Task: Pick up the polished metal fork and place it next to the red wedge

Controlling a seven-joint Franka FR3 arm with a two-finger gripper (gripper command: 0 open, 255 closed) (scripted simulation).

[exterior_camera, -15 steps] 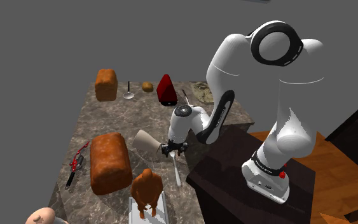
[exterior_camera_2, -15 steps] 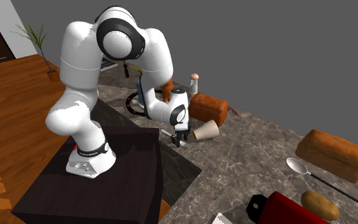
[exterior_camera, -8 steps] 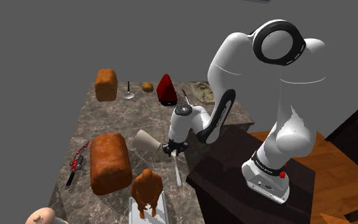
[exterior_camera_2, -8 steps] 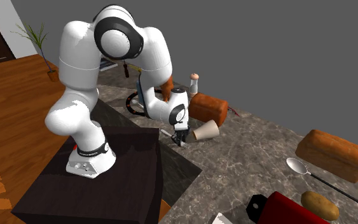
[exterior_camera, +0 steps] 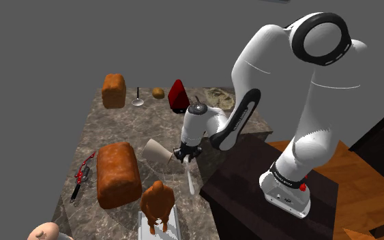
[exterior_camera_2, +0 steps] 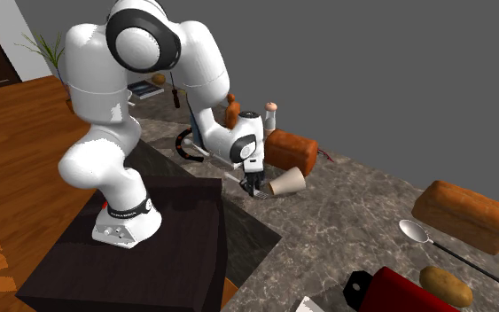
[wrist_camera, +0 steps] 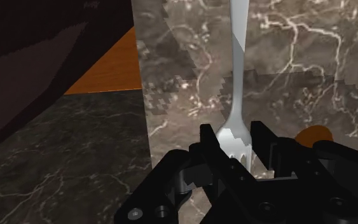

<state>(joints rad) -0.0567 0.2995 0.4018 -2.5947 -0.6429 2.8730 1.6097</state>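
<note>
the claw (wrist_camera: 233, 139) was found clenched on the fork (wrist_camera: 238, 76). the two black fingers (wrist_camera: 208, 141) were pressed against the tined end, and the long pale handle was left projecting well beyond them. in the shoulder view the claw (exterior_camera: 185, 155) was recorded low over the marbled tabletop (exterior_camera: 108, 126), just beside the edge of the dark stand (exterior_camera: 252, 181), with the fork (exterior_camera: 191, 178) hanging down from it. whether the handle's tip was in contact with the tabletop could not be determined. a pale cone-shaped cup (exterior_camera: 157, 151) was noted lying just beside the claw, with a brown loaf (exterior_camera: 119, 174) beyond it. the red wedge (exterior_camera: 178, 95) was seen well apart from the fork, at the far side of the tabletop, with a potato (exterior_camera: 158, 93) and a spoon (exterior_camera: 138, 99) near it.

the task was judged to be at the lifting stage, with carriage and placement not yet begun.

several risks were identified. the hold was taken at one extreme end, so most of the fork's weight was left unsupported, and rotation or slippage between the fingers could be expected under quick motion. the trailing handle could be caught on the stand's edge or on the cup if too little height were gained before travel. at the destination, the wedge could be struck and shifted by the hanging handle. the fork could also be let fall onto the potato if the approach were made too close.
</note>
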